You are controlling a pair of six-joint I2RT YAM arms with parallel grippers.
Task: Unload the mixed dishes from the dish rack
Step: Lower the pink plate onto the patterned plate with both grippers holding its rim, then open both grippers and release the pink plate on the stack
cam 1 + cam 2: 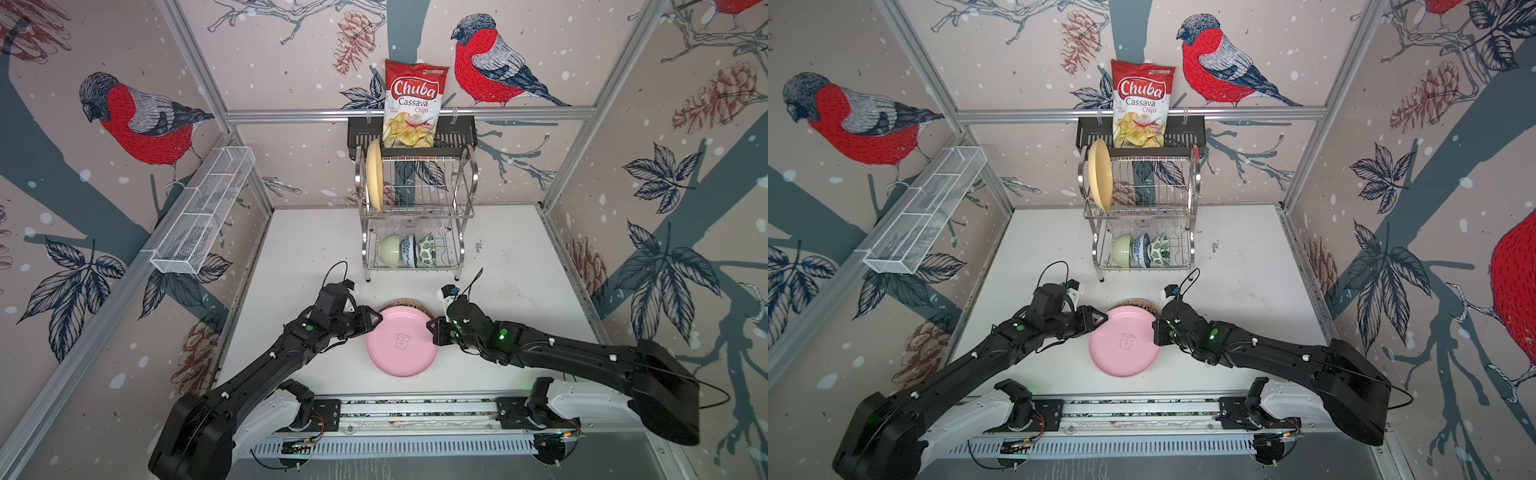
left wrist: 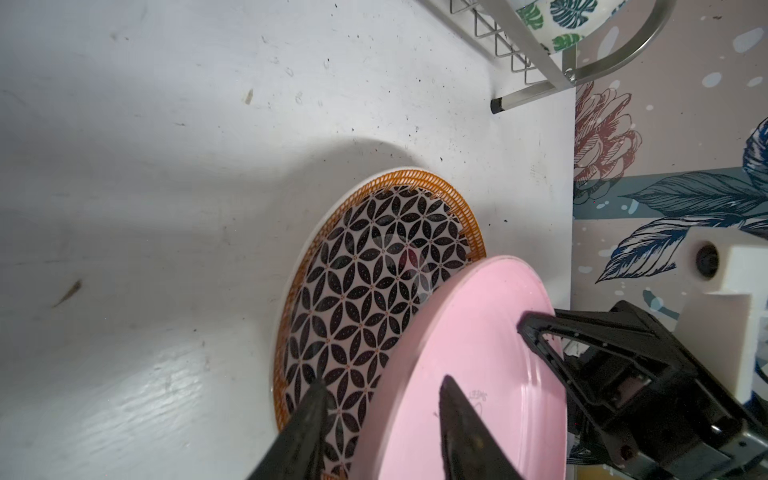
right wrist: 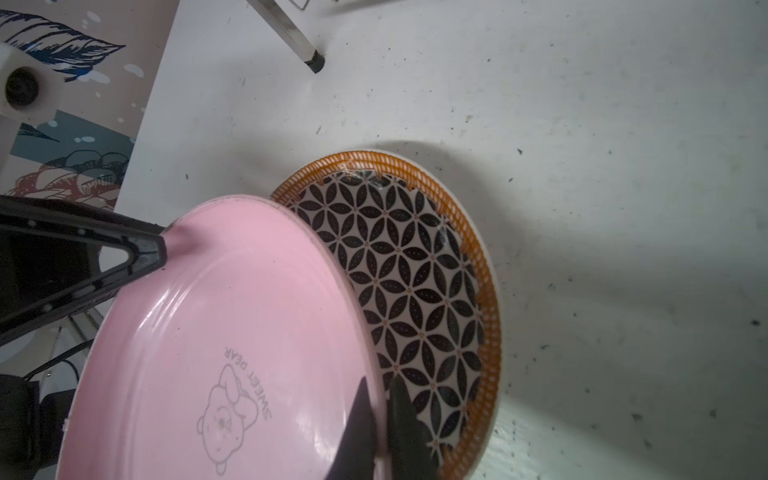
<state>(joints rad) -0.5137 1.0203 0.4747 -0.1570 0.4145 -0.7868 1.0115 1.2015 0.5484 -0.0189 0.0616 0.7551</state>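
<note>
Surface: scuffed white tabletop (image 1: 507, 291) in a booth papered with red-breasted birds.
Pink plate: the round glossy pink plate (image 1: 401, 345) is out of the rack. It sits nearer the robot's base than a round white plate with black petal pattern and orange rim (image 2: 374, 270) lying flat, and overlaps it. Whether the two touch I cannot tell.
Right gripper (image 3: 380, 384): pinched tight on the pink rim.
Left gripper (image 2: 382, 382): jaws parted astride the opposite rim, not clamping.
Rack: the two-tier steel wire dish rack (image 1: 468, 183) holds a cream-yellow plate (image 1: 374, 174) upright above and three small bowls (image 1: 408, 249) below.
Step, as judged: stacking pink on patterned.
Doing it well: centre it, lower it level, and let it seat before the right jaws let go. Then draw both grippers out sideways without dragging the stack.
</note>
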